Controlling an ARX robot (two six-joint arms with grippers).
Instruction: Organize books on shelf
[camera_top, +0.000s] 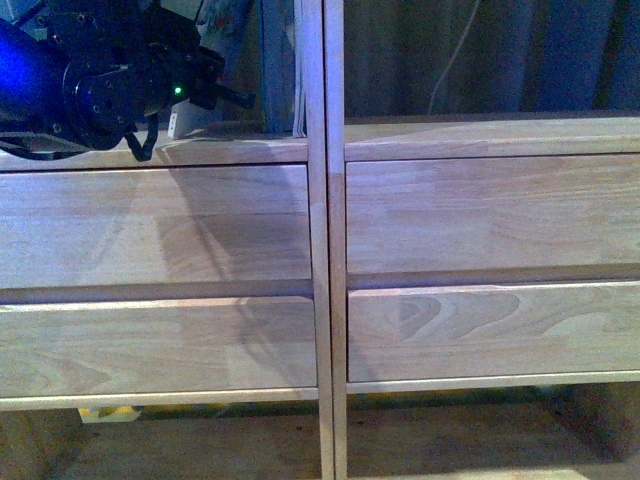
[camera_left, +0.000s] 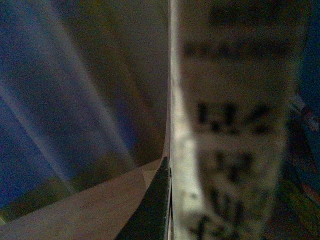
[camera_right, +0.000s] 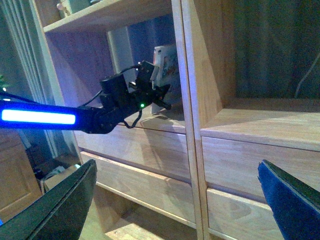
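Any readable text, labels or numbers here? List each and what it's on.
Left wrist view, book: rows of bold black lettering, too blurred to read.
Right wrist view, book: print too small to read.
On the shelf: no text.

Book (camera_left: 235, 150) lettering blurred, shelf (camera_top: 450, 215) top cut off

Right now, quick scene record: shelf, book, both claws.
shelf: light wood, four drawer fronts shut
white book: standing in the left compartment above the drawer fronts
left claw: inside that compartment, at the white book; grip unclear
right claw: open, holding nothing, back from the shelf
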